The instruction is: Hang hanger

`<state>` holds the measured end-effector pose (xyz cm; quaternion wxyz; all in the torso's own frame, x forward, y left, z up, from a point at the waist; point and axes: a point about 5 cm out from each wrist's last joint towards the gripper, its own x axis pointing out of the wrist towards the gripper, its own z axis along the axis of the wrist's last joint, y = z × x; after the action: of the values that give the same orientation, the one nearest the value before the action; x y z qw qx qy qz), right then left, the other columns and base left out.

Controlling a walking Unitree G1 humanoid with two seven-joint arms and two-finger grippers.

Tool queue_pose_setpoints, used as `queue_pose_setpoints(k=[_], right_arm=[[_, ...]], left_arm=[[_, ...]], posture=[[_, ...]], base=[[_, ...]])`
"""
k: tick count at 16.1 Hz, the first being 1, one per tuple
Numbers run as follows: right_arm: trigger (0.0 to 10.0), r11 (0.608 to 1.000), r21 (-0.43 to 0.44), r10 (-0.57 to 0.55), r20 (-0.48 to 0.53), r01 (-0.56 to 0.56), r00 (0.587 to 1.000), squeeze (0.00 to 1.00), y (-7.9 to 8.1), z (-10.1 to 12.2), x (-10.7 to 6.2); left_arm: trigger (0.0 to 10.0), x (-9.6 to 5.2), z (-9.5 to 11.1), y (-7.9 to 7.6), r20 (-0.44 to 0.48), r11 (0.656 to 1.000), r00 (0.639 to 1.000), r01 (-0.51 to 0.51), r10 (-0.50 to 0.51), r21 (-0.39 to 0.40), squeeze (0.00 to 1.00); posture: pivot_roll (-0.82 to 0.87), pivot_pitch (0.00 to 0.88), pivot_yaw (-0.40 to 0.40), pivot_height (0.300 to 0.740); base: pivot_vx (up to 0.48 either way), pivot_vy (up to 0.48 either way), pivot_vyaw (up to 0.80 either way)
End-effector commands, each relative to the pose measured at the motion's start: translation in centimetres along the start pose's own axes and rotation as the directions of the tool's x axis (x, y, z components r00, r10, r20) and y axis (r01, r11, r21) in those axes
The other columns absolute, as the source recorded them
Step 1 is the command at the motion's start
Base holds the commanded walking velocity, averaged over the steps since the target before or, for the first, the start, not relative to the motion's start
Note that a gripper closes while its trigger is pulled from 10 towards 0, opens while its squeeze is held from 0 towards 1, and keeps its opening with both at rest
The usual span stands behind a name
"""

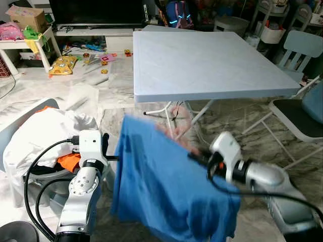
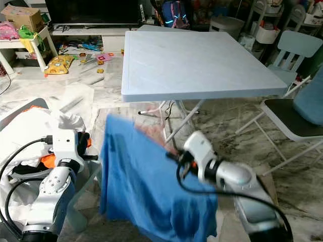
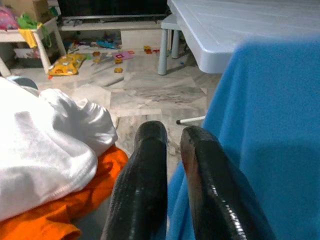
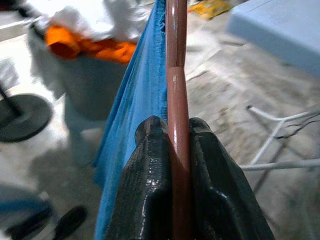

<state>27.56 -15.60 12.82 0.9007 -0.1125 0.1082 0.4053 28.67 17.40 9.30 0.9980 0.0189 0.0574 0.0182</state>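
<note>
Hanger (image 4: 177,100), a reddish-brown bar, is clamped between the right tool's (image 4: 177,135) fingers, in front of the robot, with a blue shirt (image 1: 166,186) draped over it. The left tool (image 3: 170,150), fingers nearly together, holds nothing beside the shirt's edge. Left, a basket (image 4: 85,75) holds white and orange clothes. Beyond stands the pale blue worktop (image 1: 207,60).

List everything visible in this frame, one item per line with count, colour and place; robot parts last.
blue shirt: 1, blue, draped over the hanger between the two arms
hanger: 1, reddish-brown, clamped in the right gripper
table: 1, pale blue-grey, ahead of the robot
laundry basket: 1, grey, on the robot's left
white clothes: pile, white, in the basket
orange garment: 1, orange, under the white pile
chair: 1, white frame, dark seat, right
toys: several, mixed colours, far floor
left gripper: black, jaws shut, beside the shirt
right gripper: black, shut on hanger
</note>
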Motion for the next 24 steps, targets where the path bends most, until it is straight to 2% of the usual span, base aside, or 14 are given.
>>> queue_pose_setpoints(k=[1,2,3,5,7,13,18,24], right_arm=[[10.0,0.996,-0.009,-0.089,0.052,0.089,0.995,0.00,-1.3,0.9,-0.2],[10.0,0.994,0.003,-0.107,0.056,0.107,0.993,0.00,-1.4,0.9,-0.1],[10.0,0.988,0.029,-0.151,0.069,0.149,0.986,0.00,-1.5,0.9,0.0],[10.0,0.987,0.037,-0.160,0.079,0.157,0.984,0.00,-1.3,0.9,0.2],[10.0,0.987,0.048,-0.155,0.106,0.150,0.982,0.00,-0.4,1.1,0.7],[10.0,0.984,0.063,-0.175,0.116,0.169,0.978,0.00,-0.2,1.0,1.2],[10.0,0.975,0.085,-0.216,0.117,0.207,0.969,0.00,-0.3,0.6,1.5],[10.0,0.983,0.088,-0.171,0.130,0.160,0.977,0.00,0.5,0.9,2.8]], left_arm=[[10.0,0.3,0.5,-0.6,0.030,0.999,0.999,0.041,-0.040,-0.021,1.00],[10.0,0.2,0.6,-0.9,0.034,0.998,0.998,0.055,-0.055,-0.013,0.88],[10.0,0.2,0.7,-1.6,0.027,0.997,0.997,0.073,-0.072,-0.009,0.00],[10.0,0.1,0.6,-2.1,0.026,0.996,0.996,0.090,-0.089,-0.018,0.00],[10.0,-0.3,0.8,-3.3,0.047,0.992,0.992,0.122,-0.121,-0.021,0.00],[10.0,-0.6,0.9,-4.5,0.057,0.987,0.987,0.155,-0.153,-0.048,0.00],[10.0,-0.6,0.9,-4.6,0.051,0.985,0.985,0.168,-0.166,-0.045,0.00],[10.0,-0.9,0.9,-3.4,0.048,0.990,0.989,0.141,-0.140,-0.027,0.00]], posture=[[-0.13,0.000,-0.049,0.740],[-0.13,0.000,-0.049,0.740],[-0.13,0.000,-0.048,0.740],[-0.13,0.000,-0.046,0.740],[-0.12,0.005,-0.047,0.740],[-0.12,0.000,-0.042,0.740],[-0.10,0.000,-0.037,0.740],[-0.07,0.000,-0.065,0.740]], base=[[0.000,0.000,0.00],[0.000,0.000,0.00],[0.000,0.000,0.00],[0.000,0.000,0.00],[0.000,0.000,0.00],[0.000,0.000,0.00],[0.000,0.000,0.00],[0.000,0.000,0.00]])
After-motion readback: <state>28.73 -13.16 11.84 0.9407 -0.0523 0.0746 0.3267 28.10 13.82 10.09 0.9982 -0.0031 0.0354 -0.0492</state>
